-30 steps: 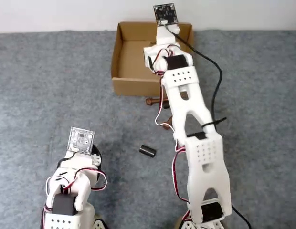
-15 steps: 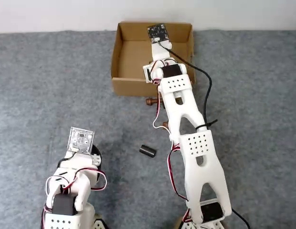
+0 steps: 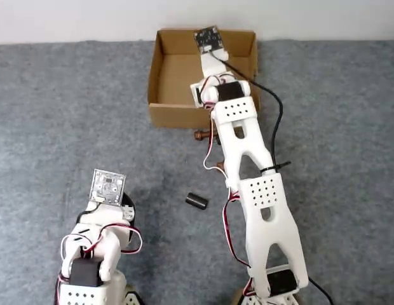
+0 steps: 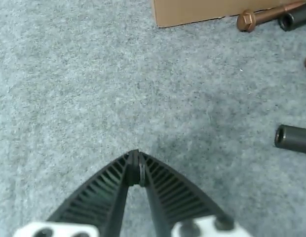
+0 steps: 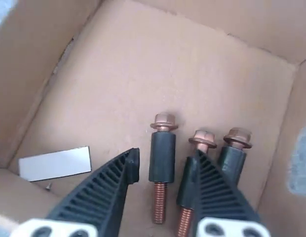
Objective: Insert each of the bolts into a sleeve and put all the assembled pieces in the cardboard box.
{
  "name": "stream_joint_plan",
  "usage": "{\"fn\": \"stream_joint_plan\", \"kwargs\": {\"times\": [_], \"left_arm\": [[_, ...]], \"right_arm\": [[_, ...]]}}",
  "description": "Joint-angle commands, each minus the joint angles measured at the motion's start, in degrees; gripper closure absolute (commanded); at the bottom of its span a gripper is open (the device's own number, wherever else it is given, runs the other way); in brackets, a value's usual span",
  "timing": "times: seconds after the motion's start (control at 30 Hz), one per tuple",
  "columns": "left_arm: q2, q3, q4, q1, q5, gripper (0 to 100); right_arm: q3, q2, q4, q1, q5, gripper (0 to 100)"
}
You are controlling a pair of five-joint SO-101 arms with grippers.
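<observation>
The right gripper (image 5: 165,157) hangs inside the open brown cardboard box (image 5: 143,64). Its two black ribbed fingers (image 5: 111,180) are spread apart and clamped on nothing. Between them, on the box floor, lies one assembled piece (image 5: 162,158), a copper-coloured hex-head bolt pushed through a black cylindrical sleeve. Whether either finger touches it I cannot tell. A second assembled piece (image 5: 203,139) lies just past one finger, partly hidden by it. A third assembled piece (image 5: 232,155) lies beside that, near the box's side wall. On the gripper's other side, a white rectangular label (image 5: 54,163) lies flat on the box floor.

The left gripper (image 4: 134,165) has its fingers pressed together tip to tip, holding nothing, above the grey carpeted table (image 4: 69,89). Off to one side of it lies a loose black sleeve (image 4: 293,138). Farther ahead, by the outside of the box's front wall, a loose copper bolt (image 4: 261,15) lies on the carpet with another black sleeve (image 4: 297,16) just beside its shank.
</observation>
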Motion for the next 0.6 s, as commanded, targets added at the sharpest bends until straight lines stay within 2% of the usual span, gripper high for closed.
{"fn": "stream_joint_plan", "kwargs": {"times": [0.0,0.13,0.23,0.37,0.57], "left_arm": [[-0.79,-0.48,0.62,-0.26,0.62,100],[-0.79,-0.48,0.62,-0.26,0.62,100],[-0.79,-0.48,0.62,-0.26,0.62,100],[-0.79,-0.48,0.62,-0.26,0.62,100],[-0.79,-0.48,0.62,-0.26,0.62,100]], "right_arm": [[-7.82,-5.49,4.88,-0.57,0.53,89.6],[-14.95,-5.58,13.49,-0.57,0.88,92.8],[-18.99,-5.76,20.35,-0.66,4.75,93.0],[-18.73,-8.57,28.18,-0.66,8.44,93.0],[-18.64,-12.79,36.44,-0.66,8.97,93.0]]}}
